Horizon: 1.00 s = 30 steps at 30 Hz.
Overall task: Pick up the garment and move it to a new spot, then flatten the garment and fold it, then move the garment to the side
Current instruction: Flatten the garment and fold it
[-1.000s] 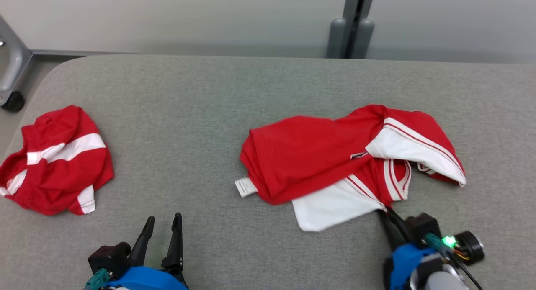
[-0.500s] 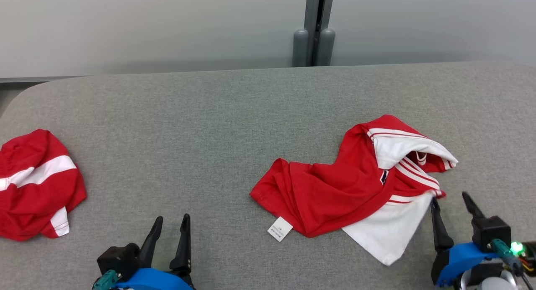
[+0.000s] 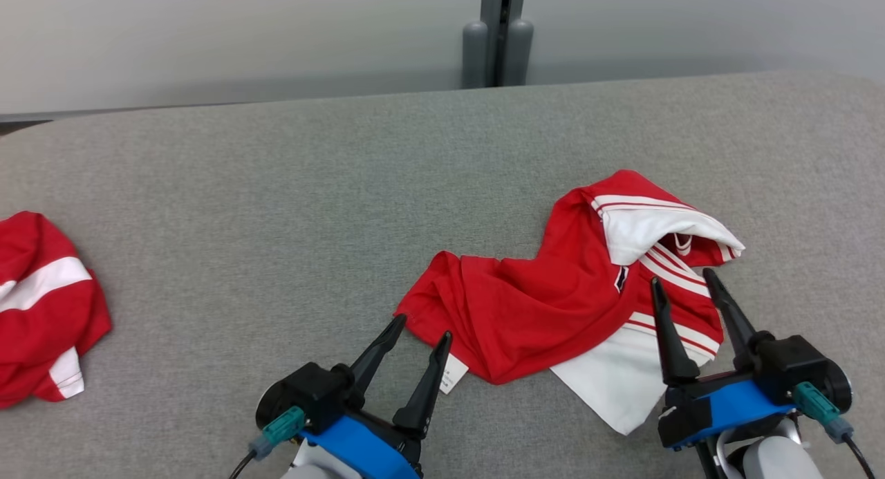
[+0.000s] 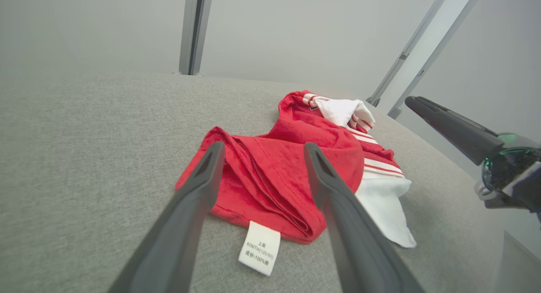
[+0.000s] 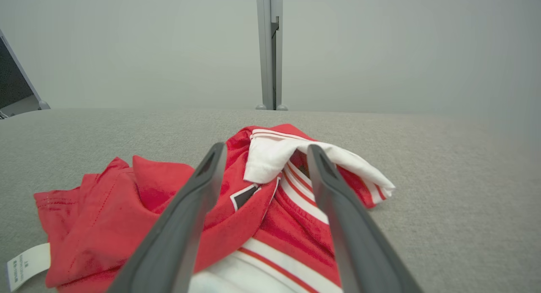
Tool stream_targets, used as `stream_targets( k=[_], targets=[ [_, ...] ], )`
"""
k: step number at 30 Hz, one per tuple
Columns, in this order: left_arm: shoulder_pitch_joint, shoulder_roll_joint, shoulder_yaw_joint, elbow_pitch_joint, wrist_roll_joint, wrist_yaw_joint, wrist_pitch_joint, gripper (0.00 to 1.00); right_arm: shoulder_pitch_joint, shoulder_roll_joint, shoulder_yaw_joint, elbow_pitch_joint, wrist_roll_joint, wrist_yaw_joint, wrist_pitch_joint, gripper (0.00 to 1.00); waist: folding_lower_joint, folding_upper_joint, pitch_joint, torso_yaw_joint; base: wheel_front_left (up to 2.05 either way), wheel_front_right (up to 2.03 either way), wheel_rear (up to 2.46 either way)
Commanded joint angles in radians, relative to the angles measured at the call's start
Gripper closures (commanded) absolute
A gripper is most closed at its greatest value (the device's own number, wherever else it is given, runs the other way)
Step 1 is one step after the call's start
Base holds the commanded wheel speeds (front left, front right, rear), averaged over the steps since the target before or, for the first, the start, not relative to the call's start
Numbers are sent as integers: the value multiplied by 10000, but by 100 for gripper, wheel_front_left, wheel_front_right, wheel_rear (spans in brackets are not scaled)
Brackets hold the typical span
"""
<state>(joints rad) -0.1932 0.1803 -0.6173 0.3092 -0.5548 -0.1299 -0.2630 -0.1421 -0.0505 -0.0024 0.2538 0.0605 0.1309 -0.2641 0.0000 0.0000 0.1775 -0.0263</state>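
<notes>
— What is shown in the head view?
— The red-and-white garment [image 3: 553, 299] is seen crumpled on the grey surface [image 3: 276, 189], right of centre. The left tool [image 3: 424, 327] is held with its fingers apart beside the garment's near left edge, close to the white label [image 3: 453, 375]; nothing is gripped. The right tool [image 3: 681, 276] is spread just as wide over the striped part, with nothing clamped. A second red garment [image 3: 34, 306] is laid well apart at the far left.
— And in the left wrist view?
— The garment's [image 4: 274, 170] bunched red edge is framed between the parted fingers, with the label [image 4: 259, 247] flat on the surface just before it.
— The right wrist view?
— A white fold of the garment [image 5: 160, 191] is seen between the spread fingers; whether cloth is touched cannot be told.
</notes>
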Motion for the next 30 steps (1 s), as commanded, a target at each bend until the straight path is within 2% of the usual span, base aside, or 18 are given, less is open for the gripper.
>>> stream_targets(
  k=[1,5,12,18,19,20,21,24,30],
  targets=[
    [-267,189,-194,39,-89,-12,-26,0,43,-9,96,61,90,-3,-2,0,0,0,61,-46,0,0,0],
    [-939,448,-656,437,-113,-12,-26,0,-85,-8,500,115,192,-3,-3,0,0,0,331,-327,0,0,0],
    [-1469,495,-64,1917,153,-12,-25,0,-133,-7,678,173,286,-3,-4,0,0,0,739,-796,0,0,0],
    [-1822,548,-705,3129,-407,-14,0,0,-148,-7,700,127,305,-3,-4,0,0,0,940,-1033,0,0,0],
    [-1862,562,-754,3251,-512,-12,0,53,-142,-7,693,102,307,-3,-4,0,0,0,955,-1047,0,0,0],
    [-1917,569,-782,3304,-605,-12,0,94,-132,-6,687,82,308,-3,-4,0,0,0,964,-1053,0,0,0],
    [-1961,574,-728,3293,-654,-12,0,100,-130,-6,661,81,307,-3,-4,0,0,0,963,-1043,0,0,0],
    [-1862,512,-579,3217,-695,-12,-5,100,-60,-3,554,164,325,-3,-4,0,0,0,846,-901,0,0,0],
    [-1263,230,821,2716,-321,-12,-16,100,131,-6,456,486,384,-3,-4,0,0,0,368,-153,0,0,0]
  ],
)
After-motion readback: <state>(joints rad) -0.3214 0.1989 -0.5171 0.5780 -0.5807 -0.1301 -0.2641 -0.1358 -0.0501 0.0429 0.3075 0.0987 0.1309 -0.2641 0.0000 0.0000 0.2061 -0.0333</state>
